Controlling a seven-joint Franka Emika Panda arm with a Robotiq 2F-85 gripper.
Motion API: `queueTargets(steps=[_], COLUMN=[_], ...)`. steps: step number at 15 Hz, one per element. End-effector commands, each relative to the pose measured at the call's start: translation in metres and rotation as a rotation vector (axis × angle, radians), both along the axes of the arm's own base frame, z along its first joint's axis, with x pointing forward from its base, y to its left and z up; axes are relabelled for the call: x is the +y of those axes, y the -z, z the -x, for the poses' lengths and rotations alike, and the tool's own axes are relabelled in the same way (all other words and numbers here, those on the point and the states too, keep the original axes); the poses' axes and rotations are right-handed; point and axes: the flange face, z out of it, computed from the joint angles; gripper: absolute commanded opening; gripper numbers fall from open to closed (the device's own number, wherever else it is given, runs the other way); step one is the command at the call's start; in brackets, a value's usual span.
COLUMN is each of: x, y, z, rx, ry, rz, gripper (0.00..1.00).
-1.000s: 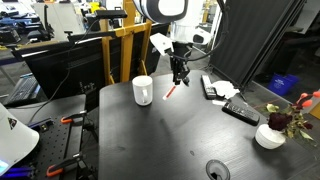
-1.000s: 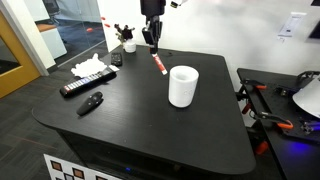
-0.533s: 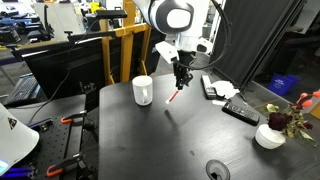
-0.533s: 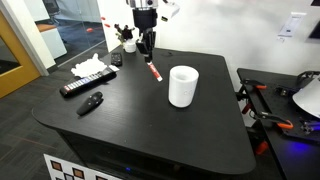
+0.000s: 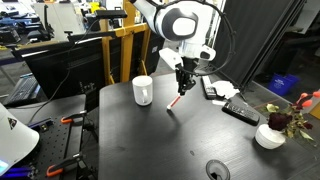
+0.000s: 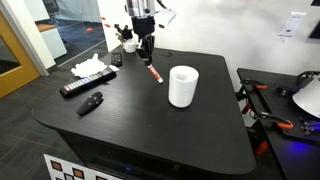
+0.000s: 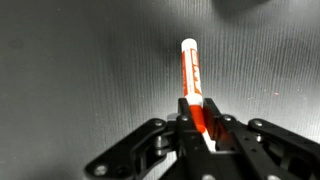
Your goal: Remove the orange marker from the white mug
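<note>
My gripper (image 5: 183, 82) (image 6: 147, 58) (image 7: 199, 112) is shut on the upper end of the orange marker (image 5: 175, 101) (image 6: 154, 73) (image 7: 191, 75). The marker hangs tilted below the jaws, outside the mug, its lower tip at or just above the black table. The white mug (image 5: 143, 90) (image 6: 182, 86) stands upright on the table, apart from the marker, with nothing showing above its rim. In the wrist view the marker points away from the jaws over the dark tabletop.
The black table (image 5: 150, 140) (image 6: 140, 125) also bears a remote (image 5: 240, 111) (image 6: 80, 85), a small black object (image 6: 91, 102), white cloth or paper (image 6: 88, 67) and a white bowl with dark red flowers (image 5: 270, 135). A round cable grommet is set into the tabletop near the front edge.
The gripper has moved down and away from the mug with the marker, bringing the marker's tip to the tabletop. The mug has not moved.
</note>
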Motion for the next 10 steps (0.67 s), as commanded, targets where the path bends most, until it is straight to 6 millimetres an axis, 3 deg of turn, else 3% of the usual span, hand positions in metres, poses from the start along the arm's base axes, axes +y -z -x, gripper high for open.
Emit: queueTargets(steps=[1,6,8,10], x=[0.0,0.001,0.0,-0.003], y=[-0.002,-0.024,-0.048,-0.077], z=[-0.007,0.004,0.013,0.024], rx=[0.025,-0.005,-0.035,-0.075], ry=[0.004,0.009,0.011,0.016], rz=[0.022,0.024,0.026,0.012], gripper=[0.46,0.82,0.97,1.0])
